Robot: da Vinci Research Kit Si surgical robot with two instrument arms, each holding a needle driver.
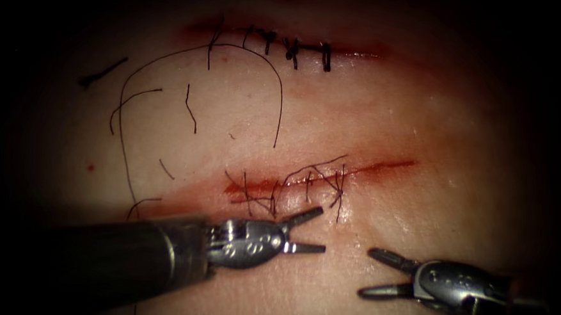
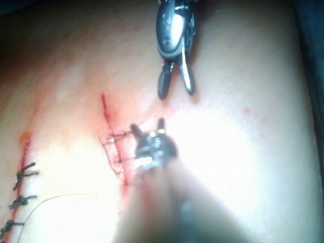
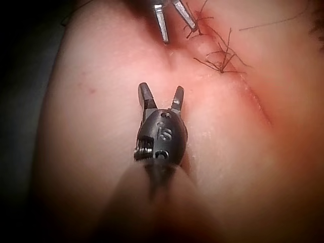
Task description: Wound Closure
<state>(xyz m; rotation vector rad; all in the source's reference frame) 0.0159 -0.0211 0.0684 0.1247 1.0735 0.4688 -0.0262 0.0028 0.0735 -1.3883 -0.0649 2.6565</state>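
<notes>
Currently, nothing is held by the left gripper or the right gripper; both are spread apart. They are poised just below the stitched cut on the tissue.

The long thread is cut off by the frame's lower edge beside the left gripper's shaft. The right gripper's shaft is lost in darkness behind its wrist. Near the cut, the tangled stitches are too fine to be separated, and no needle can be made out among them.
</notes>
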